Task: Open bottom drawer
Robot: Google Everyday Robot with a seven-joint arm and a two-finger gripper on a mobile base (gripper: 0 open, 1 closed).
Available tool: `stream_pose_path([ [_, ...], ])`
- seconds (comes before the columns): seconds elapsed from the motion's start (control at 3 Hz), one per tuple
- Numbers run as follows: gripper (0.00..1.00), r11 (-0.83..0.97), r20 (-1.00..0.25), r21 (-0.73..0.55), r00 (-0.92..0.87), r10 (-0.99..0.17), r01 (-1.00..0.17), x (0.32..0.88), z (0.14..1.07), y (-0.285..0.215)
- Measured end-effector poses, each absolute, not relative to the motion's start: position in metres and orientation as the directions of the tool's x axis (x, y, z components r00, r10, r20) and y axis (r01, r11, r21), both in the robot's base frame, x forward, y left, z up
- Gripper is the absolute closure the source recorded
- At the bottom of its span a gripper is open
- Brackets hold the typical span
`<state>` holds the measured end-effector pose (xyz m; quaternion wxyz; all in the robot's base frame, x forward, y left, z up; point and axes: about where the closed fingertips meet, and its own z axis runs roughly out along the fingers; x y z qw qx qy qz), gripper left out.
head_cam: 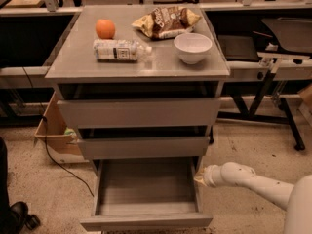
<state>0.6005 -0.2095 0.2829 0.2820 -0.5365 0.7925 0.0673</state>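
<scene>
The bottom drawer (pixel 146 222) of the grey cabinet stands pulled far out toward me; its slim front panel is near the frame's bottom edge and its plain grey inside (pixel 146 184) shows empty. My gripper (pixel 201 177) is at the end of the white arm, just right of the drawer's right side wall, outside the drawer. The top drawer (pixel 139 112) and the middle drawer (pixel 144 146) each stand out a little.
On the cabinet top (pixel 78 62) lie an orange (pixel 105 29), a water bottle (pixel 119 50), a chip bag (pixel 165 21) and a white bowl (pixel 193 47). A cardboard box (pixel 52 135) and a cable are on the floor at left. Black table legs (pixel 287 121) stand at right.
</scene>
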Motion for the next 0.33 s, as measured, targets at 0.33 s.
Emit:
stream_pose_path([
  [0.33, 1.0, 0.404, -0.512, -0.279, -0.221, -0.83, -0.871, 0.6161, 0.3129, -0.2238],
])
